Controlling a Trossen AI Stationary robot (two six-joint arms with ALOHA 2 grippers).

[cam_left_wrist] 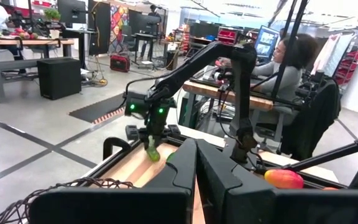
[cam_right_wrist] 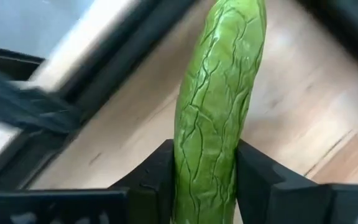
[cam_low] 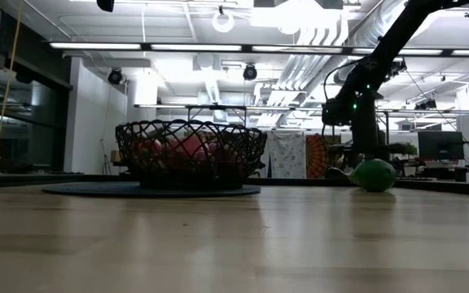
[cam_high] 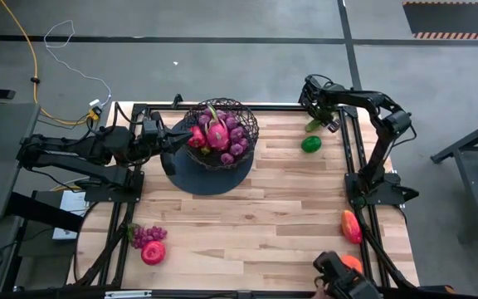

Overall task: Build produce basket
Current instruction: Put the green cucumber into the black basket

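Cucumber sat clamped near one end in the right hand; it could pivot or slip when lifted. Left hand clenched empty beside the basket.

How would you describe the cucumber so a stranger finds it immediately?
Start at the table's far right corner. There the right gripper is shut on the cucumber. It is long, wrinkled and green, while the green fruit nearby is round and lies free.
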